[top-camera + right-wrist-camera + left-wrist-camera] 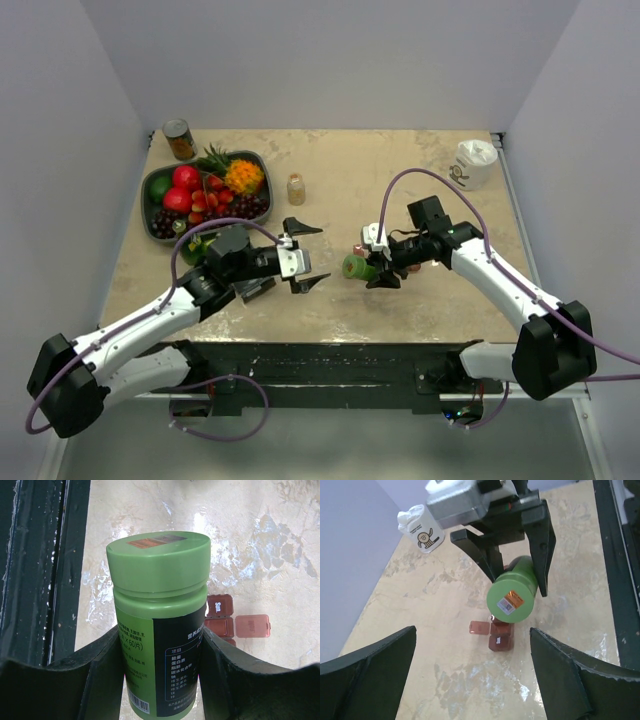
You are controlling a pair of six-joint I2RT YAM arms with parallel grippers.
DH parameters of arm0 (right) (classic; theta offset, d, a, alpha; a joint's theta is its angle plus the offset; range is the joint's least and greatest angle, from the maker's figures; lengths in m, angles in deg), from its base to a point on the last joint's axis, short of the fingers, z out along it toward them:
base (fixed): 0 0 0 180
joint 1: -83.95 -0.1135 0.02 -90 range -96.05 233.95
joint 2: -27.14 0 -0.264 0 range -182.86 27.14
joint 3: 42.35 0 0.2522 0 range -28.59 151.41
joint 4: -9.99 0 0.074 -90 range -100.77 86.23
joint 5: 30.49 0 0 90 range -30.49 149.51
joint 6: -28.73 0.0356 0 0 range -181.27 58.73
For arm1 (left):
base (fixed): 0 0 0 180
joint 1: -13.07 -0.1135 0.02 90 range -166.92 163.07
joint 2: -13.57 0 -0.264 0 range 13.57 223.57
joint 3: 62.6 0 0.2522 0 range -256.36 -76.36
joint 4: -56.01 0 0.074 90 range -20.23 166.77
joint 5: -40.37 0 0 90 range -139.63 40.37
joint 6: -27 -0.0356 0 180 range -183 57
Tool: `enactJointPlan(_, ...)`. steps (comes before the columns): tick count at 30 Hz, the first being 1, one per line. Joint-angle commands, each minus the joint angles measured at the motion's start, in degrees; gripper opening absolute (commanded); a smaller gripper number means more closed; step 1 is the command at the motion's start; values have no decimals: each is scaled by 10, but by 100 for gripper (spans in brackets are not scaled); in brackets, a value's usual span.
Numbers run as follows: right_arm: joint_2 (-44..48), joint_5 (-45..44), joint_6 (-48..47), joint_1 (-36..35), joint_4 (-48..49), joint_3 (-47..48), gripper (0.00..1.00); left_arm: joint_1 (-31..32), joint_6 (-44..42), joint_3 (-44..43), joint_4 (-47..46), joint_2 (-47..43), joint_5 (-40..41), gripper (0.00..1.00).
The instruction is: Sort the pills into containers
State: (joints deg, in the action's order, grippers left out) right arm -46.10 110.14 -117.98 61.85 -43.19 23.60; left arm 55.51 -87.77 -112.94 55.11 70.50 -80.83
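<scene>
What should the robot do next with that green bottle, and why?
Probably move the open left hand forward to close around the lid. The right hand grips the green bottle, its lid on and facing the left hand, near the containers, where one flap is open.

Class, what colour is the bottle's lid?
The bottle has a green lid; right wrist view shows it best.

A can (179, 139) stands beside the fruit tray (145, 195).

Containers (500, 636) just beside bottle (512, 596), fruit tray (146, 198) well left
</scene>
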Motion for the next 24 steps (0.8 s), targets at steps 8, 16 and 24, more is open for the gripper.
enactJointPlan(8,2,21,-13,0,5,20,0,19,-108,-34,-3,31,-32,99)
enactJointPlan(16,2,21,-13,0,5,20,0,27,-127,-41,9,38,-26,98)
enactJointPlan(24,1,22,-14,0,3,20,0,47,-172,-72,36,75,-30,98)
